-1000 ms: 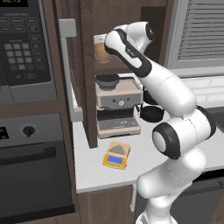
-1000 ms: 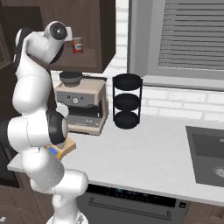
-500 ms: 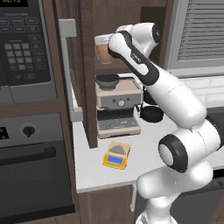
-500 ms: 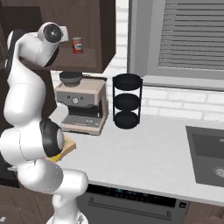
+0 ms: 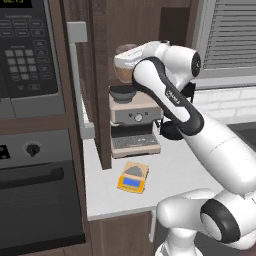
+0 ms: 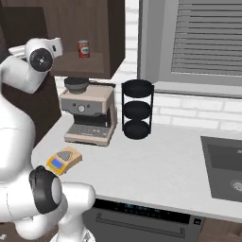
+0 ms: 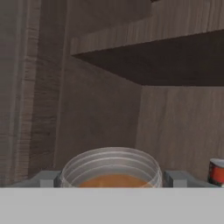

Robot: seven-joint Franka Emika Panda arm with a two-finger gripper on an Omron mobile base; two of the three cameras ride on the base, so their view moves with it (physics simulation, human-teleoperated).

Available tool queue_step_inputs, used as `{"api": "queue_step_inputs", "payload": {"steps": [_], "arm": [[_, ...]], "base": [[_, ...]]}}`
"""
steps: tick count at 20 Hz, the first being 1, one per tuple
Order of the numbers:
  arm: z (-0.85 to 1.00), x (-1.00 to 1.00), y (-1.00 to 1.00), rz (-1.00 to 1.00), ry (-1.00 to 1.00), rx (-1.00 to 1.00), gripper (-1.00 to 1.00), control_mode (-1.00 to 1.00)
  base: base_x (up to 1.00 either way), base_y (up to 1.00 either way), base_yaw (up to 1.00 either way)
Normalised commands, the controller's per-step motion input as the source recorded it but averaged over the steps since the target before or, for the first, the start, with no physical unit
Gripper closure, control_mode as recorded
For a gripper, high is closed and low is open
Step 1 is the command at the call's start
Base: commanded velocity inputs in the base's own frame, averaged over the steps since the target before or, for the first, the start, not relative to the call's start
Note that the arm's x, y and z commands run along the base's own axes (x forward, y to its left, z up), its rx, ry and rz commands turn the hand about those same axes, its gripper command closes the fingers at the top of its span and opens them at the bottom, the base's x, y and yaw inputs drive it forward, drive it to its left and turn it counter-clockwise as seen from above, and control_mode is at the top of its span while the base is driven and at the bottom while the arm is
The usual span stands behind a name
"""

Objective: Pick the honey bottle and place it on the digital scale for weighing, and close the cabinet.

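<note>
The honey bottle (image 5: 123,70), an amber jar with a pale lid, is off the shelf, coming out of the open cabinet (image 5: 102,80) in my gripper. My gripper (image 5: 125,59) is closed on it, holding it. In the hand view the honey bottle's lid (image 7: 111,168) fills the gap between the two fingertips (image 7: 47,178), which sit close on either side. The jar's lower part is hidden. The digital scale (image 5: 133,178), yellow-orange with a blue display, lies on the counter in front of the espresso machine, also seen as the digital scale (image 6: 64,159) at lower left.
A red can (image 6: 83,48) stands on the cabinet shelf to the jar's right, also visible as the red can (image 7: 216,171). The open cabinet door (image 5: 79,80) juts out to the left. A beige espresso machine (image 5: 135,122) and a black tiered rack (image 6: 137,108) stand on the counter; a sink (image 6: 222,168) lies right.
The arm's elbow has swung down and to the right while the hand drew back out of the cabinet with the jar. The jar has moved with the gripper; the scale has not moved.
</note>
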Motion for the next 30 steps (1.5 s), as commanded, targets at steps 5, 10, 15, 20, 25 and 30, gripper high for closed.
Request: {"api": "queue_step_inputs", "payload": {"steps": [5, 10, 15, 20, 25, 30], "arm": [[0.0, -0.99, -0.05, 0.0, -0.16, 0.01, 1.0, -1.0], [0.0, -1.0, -0.32, 0.0, -0.05, 0.05, 1.0, -1.0], [0.0, -0.95, -0.6, 0.0, 0.03, 0.05, 1.0, -1.0], [-0.21, -0.33, -0.63, 0.11, 0.11, 0.0, 1.0, -1.0], [-0.42, 0.0, -0.43, 0.14, 0.17, 0.0, 1.0, -1.0], [-0.8, -0.01, -0.29, 0.11, 0.12, 0.0, 1.0, -1.0]], "base": [[0.0, 0.0, 0.0], [0.0, 0.0, 0.0], [0.0, 0.0, 0.0], [0.0, 0.0, 0.0], [0.0, 0.0, 0.0], [0.0, 0.0, 0.0]]}}
